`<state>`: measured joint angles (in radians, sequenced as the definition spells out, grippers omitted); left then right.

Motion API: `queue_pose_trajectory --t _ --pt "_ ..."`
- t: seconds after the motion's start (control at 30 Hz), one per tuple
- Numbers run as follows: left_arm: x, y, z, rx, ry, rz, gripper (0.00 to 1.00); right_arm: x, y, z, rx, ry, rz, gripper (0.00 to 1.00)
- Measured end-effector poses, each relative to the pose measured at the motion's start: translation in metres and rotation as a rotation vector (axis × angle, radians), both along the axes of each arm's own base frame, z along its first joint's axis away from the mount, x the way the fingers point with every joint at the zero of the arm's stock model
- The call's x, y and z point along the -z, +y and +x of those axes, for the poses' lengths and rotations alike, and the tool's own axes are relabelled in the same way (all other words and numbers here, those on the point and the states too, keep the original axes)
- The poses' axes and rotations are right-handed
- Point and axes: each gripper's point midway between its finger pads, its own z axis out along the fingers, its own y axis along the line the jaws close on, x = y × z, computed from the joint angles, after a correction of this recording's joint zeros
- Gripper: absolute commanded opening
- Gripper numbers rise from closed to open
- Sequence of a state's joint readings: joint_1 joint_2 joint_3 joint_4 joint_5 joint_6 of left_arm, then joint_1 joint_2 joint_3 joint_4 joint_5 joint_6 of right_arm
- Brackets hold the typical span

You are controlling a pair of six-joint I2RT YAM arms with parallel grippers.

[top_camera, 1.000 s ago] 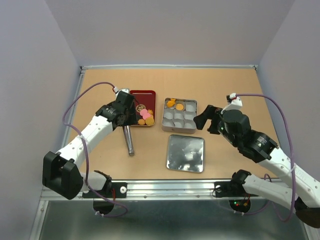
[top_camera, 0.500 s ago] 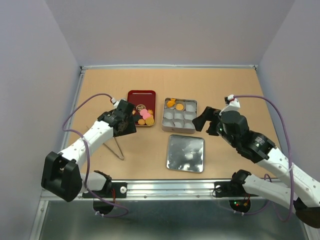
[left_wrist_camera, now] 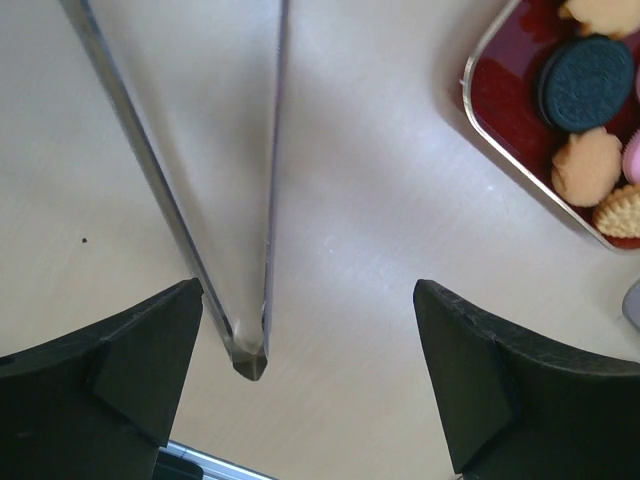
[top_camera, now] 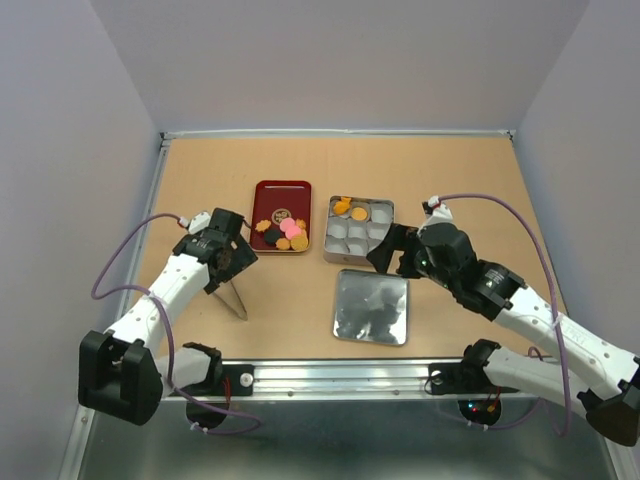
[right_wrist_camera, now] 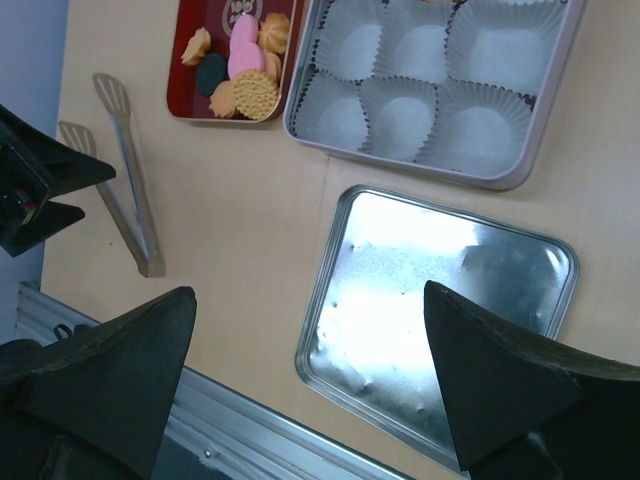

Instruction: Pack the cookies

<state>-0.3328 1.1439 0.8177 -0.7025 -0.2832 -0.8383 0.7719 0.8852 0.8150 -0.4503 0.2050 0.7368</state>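
Left claw: spread wide, gripping nothing. Metal tongs lie flat on the desk in the gap between its fingers. The hinge end sits close to the left-hand finger; can't tell if they touch. The tongs' two arms run forward, away from the claw, splaying apart.

Right claw: also spread, empty. It hangs above the shiny tin lid, which lies flat on the desk under and between its fingers.

Cookies: most sit in a red tray ahead and to the right of the left claw, apart from it, no contact. The left wrist view shows one dark sandwich cookie, two orange ones, a pale ridged one and a sliver of pink.

From the right claw, that tray is well ahead and off to the left, past the lid.

The tin with white paper cups sits just beyond the lid, straight ahead of the right claw. The cups nearest the claw hold nothing.

Top view: a couple of orange cookies sit in the tin's far-left cups, on the side away from the right claw. Tray and tin stand side by side with a narrow gap.
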Motion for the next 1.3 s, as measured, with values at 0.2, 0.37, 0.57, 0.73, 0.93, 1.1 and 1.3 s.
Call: queue_pose_trajectory --t 0.2,0.37,0.57,0.73,0.93,1.1,1.3 --pt "0.010 0.018 -0.009 -0.100 0.015 -0.022 0.99 0.000 0.011 0.000 -0.063 -0.009 0.003 1.00" --pt "0.017 0.017 -0.009 -0.117 0.030 -0.032 0.99 -0.003 0.017 -0.001 -0.102 -0.026 0.008 1.00" --pt "0.042 0.016 -0.016 -0.140 0.101 -0.032 0.99 0.004 0.019 -0.002 -0.128 -0.028 -0.004 1.00" --pt "0.047 0.017 -0.019 -0.163 0.116 -0.032 0.99 0.013 0.019 -0.005 -0.146 -0.023 -0.020 1.00" --pt "0.066 0.013 -0.024 -0.170 0.146 -0.051 0.99 0.021 0.019 -0.006 -0.164 -0.019 -0.040 1.00" --pt "0.079 0.015 -0.031 -0.171 0.200 -0.032 0.99 0.024 0.021 -0.004 -0.180 -0.023 -0.062 1.00" --pt "0.082 0.015 -0.030 -0.168 0.212 -0.021 0.61 0.026 0.021 -0.003 -0.188 -0.028 -0.074 1.00"
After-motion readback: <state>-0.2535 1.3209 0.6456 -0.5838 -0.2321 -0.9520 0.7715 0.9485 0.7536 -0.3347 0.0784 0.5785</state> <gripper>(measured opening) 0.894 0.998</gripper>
